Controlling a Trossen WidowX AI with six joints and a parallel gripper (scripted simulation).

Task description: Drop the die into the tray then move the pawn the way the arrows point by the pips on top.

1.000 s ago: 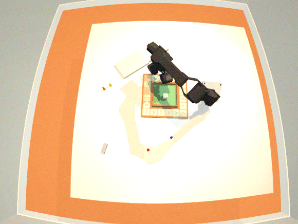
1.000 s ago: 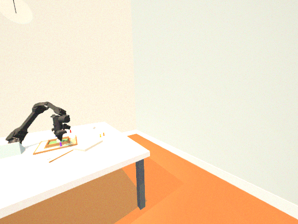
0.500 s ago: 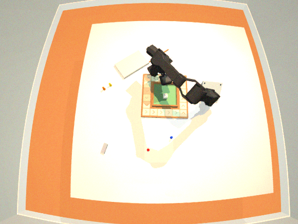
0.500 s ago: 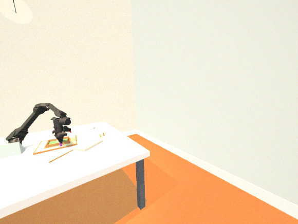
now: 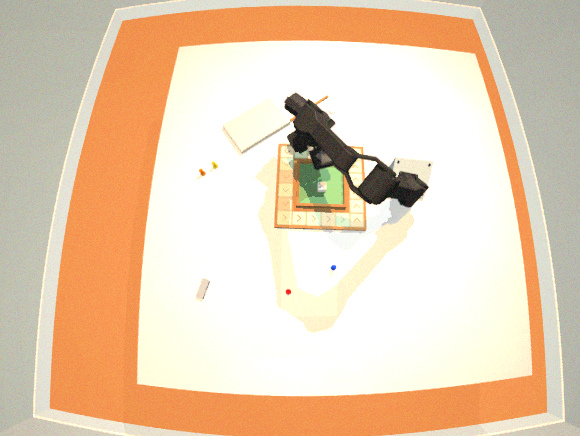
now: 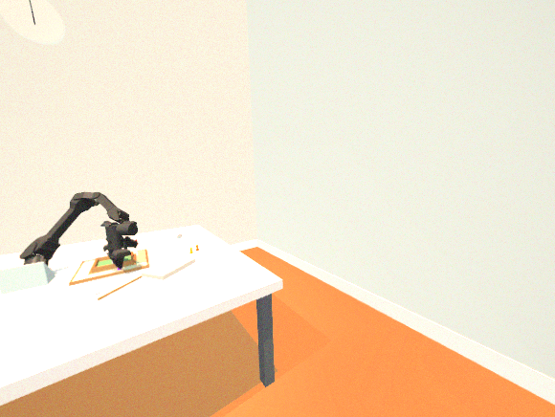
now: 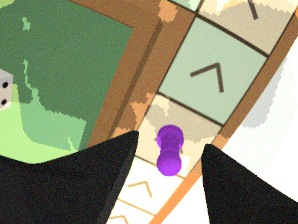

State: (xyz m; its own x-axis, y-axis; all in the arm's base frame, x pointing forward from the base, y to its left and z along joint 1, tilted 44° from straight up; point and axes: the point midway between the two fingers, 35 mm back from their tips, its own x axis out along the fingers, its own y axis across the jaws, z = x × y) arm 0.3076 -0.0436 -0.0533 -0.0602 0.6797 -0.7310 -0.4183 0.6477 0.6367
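Note:
The white die (image 5: pixel 322 186) (image 7: pixel 4 91) lies in the green tray (image 5: pixel 320 206) (image 7: pixel 65 55); its top pips are not readable. The board (image 5: pixel 285 204) (image 6: pixel 80 274) (image 7: pixel 180 65) has arrowed squares around the tray. The purple pawn (image 7: pixel 169 150) (image 6: pixel 119 268) stands upright on a square in the row beside the tray wall; in the top view the arm hides it. My gripper (image 5: pixel 310 150) (image 6: pixel 120 264) (image 7: pixel 170 144) is partly open and low over the board. Its black fingers stand on either side of the pawn, with a visible gap on each side.
A pale flat block (image 5: pixel 257 125) (image 6: pixel 172 269) and an orange stick (image 5: pixel 323 99) (image 6: pixel 120 288) lie close to the board. Yellow (image 5: pixel 214 165) and orange (image 5: pixel 202 172) pawns stand farther left. Blue (image 5: pixel 333 267) and red (image 5: pixel 288 291) pawns and a small greyish block (image 5: pixel 202 289) lie beyond the board.

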